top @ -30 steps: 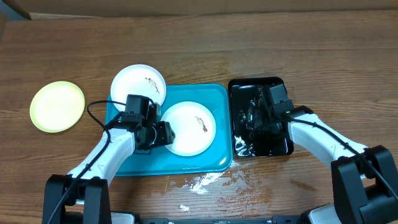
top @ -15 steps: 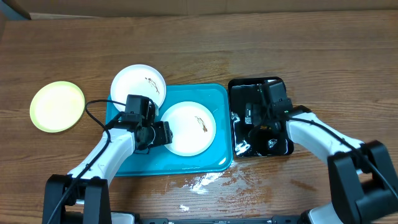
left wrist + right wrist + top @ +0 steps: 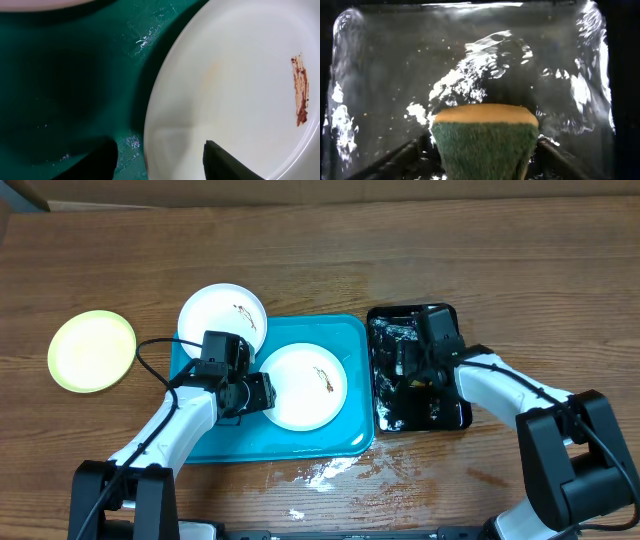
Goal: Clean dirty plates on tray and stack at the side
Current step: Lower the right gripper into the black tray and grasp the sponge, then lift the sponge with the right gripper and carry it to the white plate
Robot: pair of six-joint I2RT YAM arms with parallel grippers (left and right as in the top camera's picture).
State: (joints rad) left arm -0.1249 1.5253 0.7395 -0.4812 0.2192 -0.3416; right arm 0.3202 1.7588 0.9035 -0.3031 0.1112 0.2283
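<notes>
L gripper (image 3: pixel 159 159) sits low at the left rim of the white plate (image 3: pixel 302 386), which lies flat on the blue tray (image 3: pixel 340 438). Its fingers are apart, one over plate, one over tray, clamping nothing. R gripper (image 3: pixel 485 162) is down in the wet black tray (image 3: pixel 412 309), fingers open around a green/yellow sponge (image 3: pixel 484 131). 2nd white plate (image 3: pixel 222 320) overlaps the tray's far-left corner. Yellow-green plate (image 3: pixel 92 351) lies on the table (image 3: pixel 500 250), well apart to the left.

No readable text, labels, numbers or signs in any view.
</notes>
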